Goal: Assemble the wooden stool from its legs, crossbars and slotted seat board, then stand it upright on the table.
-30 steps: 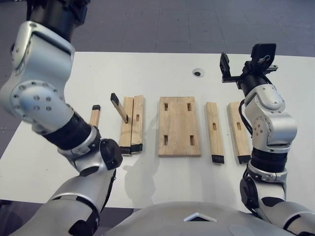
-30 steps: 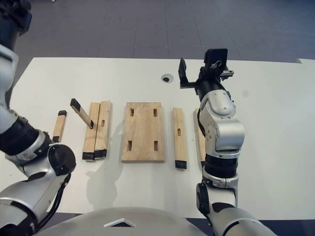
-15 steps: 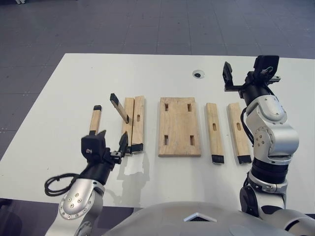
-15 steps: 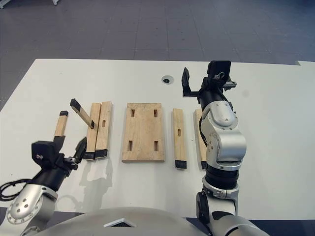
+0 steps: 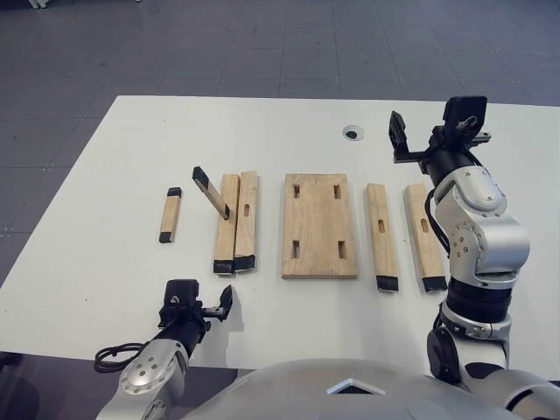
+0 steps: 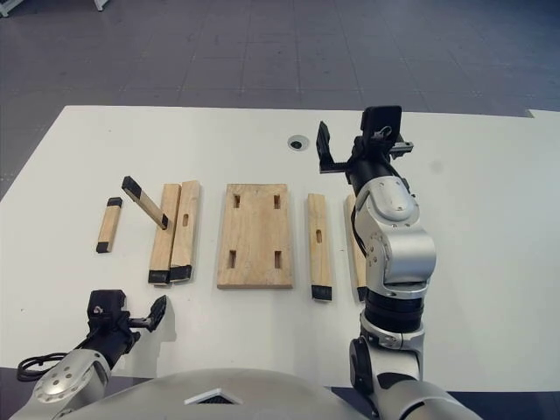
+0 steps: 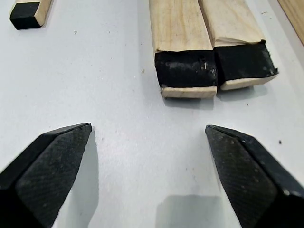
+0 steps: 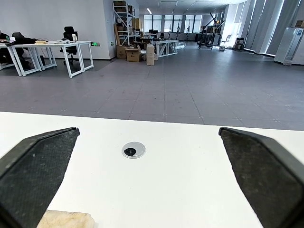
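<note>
Slotted seat board [image 5: 319, 226] flat, long axis front-to-back, left gripper [image 7: 148, 127] and right gripper [image 8: 148, 129] — gaping

The left gripper [image 7: 148, 152] hovers low over the white table [image 7: 118, 95], its 2 black fingers [image 7: 47, 164] spread wide. Just ahead lie 2 wooden legs [image 7: 178, 23], side by side and touching, black-capped ends toward it. Another black-tipped piece [image 7: 29, 9] lies apart.

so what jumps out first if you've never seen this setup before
The slotted seat board lies flat in the middle of the white table, with a touching pair of legs on its left and two separate legs on its right. A short stick stands up from the outer leg of that pair. The left gripper is open near the table's front edge, facing the pair's black-tipped ends.
</note>
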Controlling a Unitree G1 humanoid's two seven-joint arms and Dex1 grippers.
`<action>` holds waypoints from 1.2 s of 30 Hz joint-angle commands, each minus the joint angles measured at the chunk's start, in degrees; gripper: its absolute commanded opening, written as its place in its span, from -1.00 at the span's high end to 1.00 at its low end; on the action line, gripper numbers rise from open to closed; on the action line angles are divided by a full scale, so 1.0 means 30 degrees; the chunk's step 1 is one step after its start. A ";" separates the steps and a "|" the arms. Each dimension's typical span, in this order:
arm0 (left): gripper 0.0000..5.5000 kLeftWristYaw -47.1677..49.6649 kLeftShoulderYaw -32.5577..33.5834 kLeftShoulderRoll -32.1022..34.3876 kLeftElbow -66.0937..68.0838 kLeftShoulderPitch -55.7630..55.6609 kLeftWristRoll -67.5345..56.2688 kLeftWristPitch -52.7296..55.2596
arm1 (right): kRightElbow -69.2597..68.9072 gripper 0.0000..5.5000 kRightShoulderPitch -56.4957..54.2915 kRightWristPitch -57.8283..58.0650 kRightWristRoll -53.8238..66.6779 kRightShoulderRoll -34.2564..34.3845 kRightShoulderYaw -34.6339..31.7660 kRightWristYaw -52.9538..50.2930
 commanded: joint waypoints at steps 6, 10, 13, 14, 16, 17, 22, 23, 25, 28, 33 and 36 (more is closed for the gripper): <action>-0.61 -0.0210 -0.0175 -0.1038 0.4388 -0.1617 -0.0086 0.1044 | 0.0193 -1.00 -0.0520 0.0348 0.0032 -0.0170 0.0031 0.0198; -0.61 -0.0142 -0.0189 -0.0861 0.5352 -0.1836 0.0512 0.0573 | 0.0170 -1.00 -0.0519 0.0329 0.0011 -0.0129 0.0022 0.0147; -0.61 -0.0599 -0.0020 -0.0921 0.5950 -0.1688 0.0159 0.0651 | 0.0213 -1.00 -0.0621 0.0332 0.0009 -0.0109 0.0012 0.0116; -0.61 -0.0773 0.0013 -0.0957 0.5983 -0.1675 -0.0047 0.0694 | 0.0204 -1.00 -0.0625 0.0342 0.0005 -0.0111 -0.0001 0.0103; -0.61 -0.1067 0.0026 -0.1070 0.5873 -0.1653 -0.0403 0.0852 | 0.0203 -1.00 -0.0604 0.0319 -0.0005 -0.0106 -0.0014 0.0083; -0.61 -0.1102 0.0002 -0.1118 0.5637 -0.1626 -0.0502 0.0990 | 0.0223 -1.00 -0.0619 0.0299 -0.0012 -0.0084 0.0000 0.0068; -0.61 -0.1366 -0.0243 -0.0791 0.4980 -0.1773 -0.0686 0.1466 | 0.0244 -1.00 -0.0629 0.0231 -0.0044 0.0081 0.0116 -0.0030; -0.61 -0.1427 -0.0295 -0.0700 0.4988 -0.1808 -0.0704 0.1562 | 0.0270 -1.00 -0.0656 0.0213 -0.0045 0.0102 0.0127 -0.0038; -0.61 -0.1654 -0.0608 -0.0423 0.5338 -0.1780 -0.0538 0.1479 | 0.0322 -1.00 -0.0728 0.0167 -0.0041 0.0127 0.0131 -0.0042; -0.61 -0.2318 -0.1215 0.0199 0.6988 -0.1792 0.0120 0.0574 | 0.0415 -1.00 -0.0879 0.0114 -0.0033 0.0139 0.0111 -0.0034; -0.61 -0.3188 -0.0961 0.0079 0.9270 -0.2457 0.0001 -0.0934 | 0.0497 -1.00 -0.0944 0.0089 -0.0014 0.0064 0.0098 0.0063; -0.61 -0.3746 -0.0612 0.0210 1.1081 -0.3177 0.0142 -0.2173 | 0.0581 -1.00 -0.0966 0.0071 -0.0023 0.0052 0.0112 0.0101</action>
